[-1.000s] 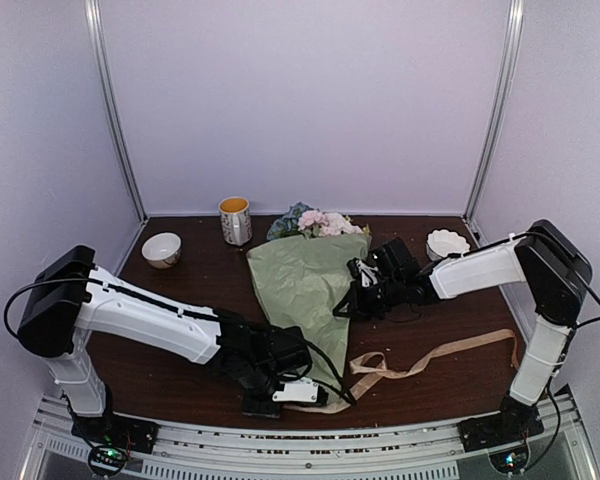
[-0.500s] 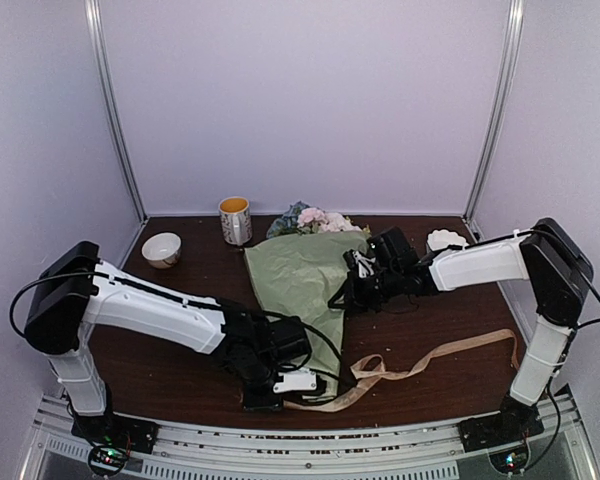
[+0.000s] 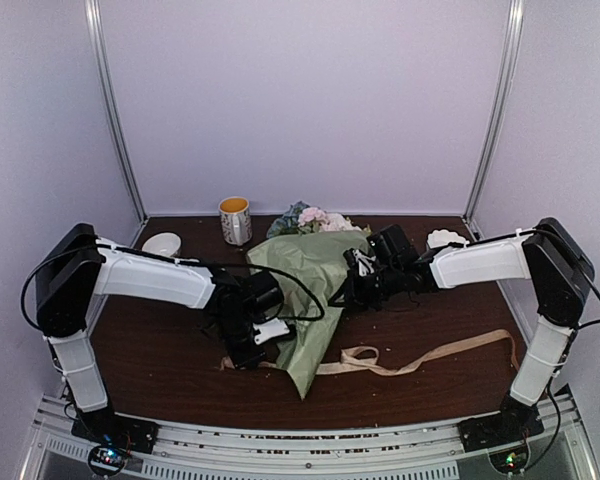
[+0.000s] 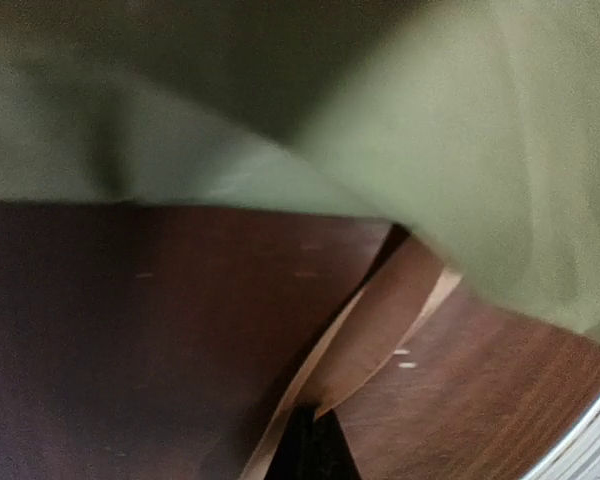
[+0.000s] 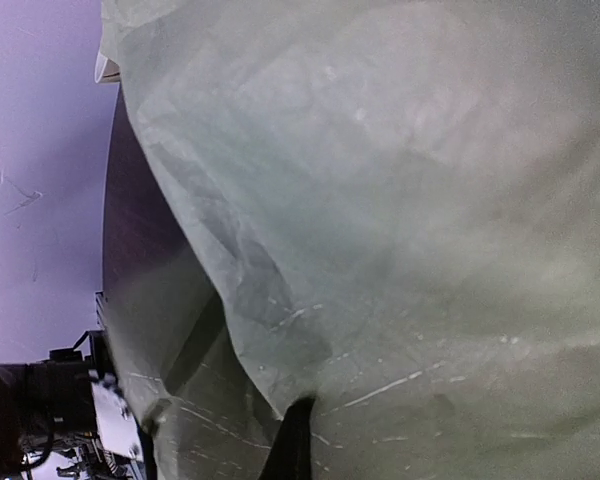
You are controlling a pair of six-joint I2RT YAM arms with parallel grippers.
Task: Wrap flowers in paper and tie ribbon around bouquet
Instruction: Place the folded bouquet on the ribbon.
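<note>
Here's the bouquet (image 3: pixel 310 330), lying on the dark table (image 3: pixel 170 370) as a cone of sage-green paper (image 3: pixel 300 275). Its point aims at the near edge. The flowers (image 3: pixel 315 220), pink and white, spill from the wide end at the back.

The left arm comes in from its corner, its white forearm stretched rightward across the table and the wrist dipped low. The left gripper (image 3: pixel 242 355) sits just beside the cone's left flank, almost on the wood. Its wrist camera shows the dark fingertips (image 4: pixel 302 455) pressed together on the ribbon (image 3: pixel 420 360) — the tan band runs up out of them and under the green sheet. From above, that ribbon passes beneath the cone near its tip and trails off to the right in a long flat curve.

The right arm stands tall at its elbow, forearm reaching left and slightly down. The right gripper (image 3: pixel 342 292) is at the cone's right edge, about midway along. Its camera is filled with crinkled paper, and the folds gather at the closed fingertips (image 5: pixel 290 445) — a pinch on the sheet, as far as I can see.

Along the back stand a mug (image 3: pixel 235 220), a bowl (image 3: pixel 163 243) by the left arm and a small white dish (image 3: pixel 445 238).
</note>
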